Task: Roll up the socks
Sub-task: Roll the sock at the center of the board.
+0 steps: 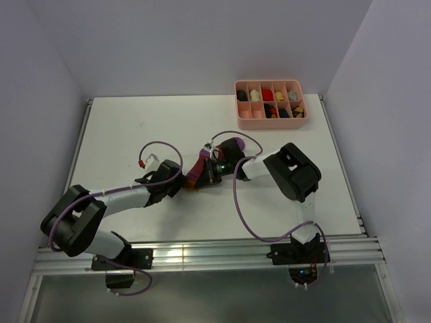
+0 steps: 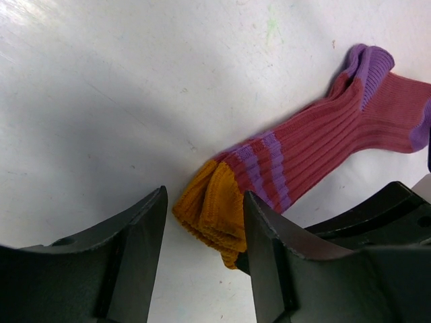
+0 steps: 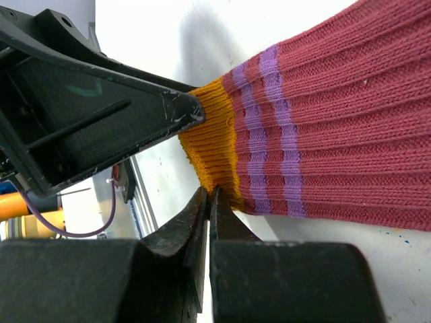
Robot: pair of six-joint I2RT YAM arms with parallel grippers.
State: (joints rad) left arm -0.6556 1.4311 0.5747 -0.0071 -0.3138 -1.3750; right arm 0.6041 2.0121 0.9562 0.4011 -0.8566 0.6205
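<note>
Lying flat in the middle of the counter (image 2: 101, 101), the soft, light, ribbed socks (image 2: 323, 145) are judged floppy and best taken at the thick orange cuff (image 2: 212, 208), which is straddled by the open, empty left fingers (image 2: 135, 256) and apparently pinched by the closed right fingers (image 3: 182, 235).

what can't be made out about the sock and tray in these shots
Top external: what fills the pink tray is too small to tell.
Left wrist: the sock has its toe end cut off by the right edge.
Right wrist: how many cuff layers the right gripper pinches is hidden by its own fingers.
Any view: one sock or two stacked, unclear.
</note>
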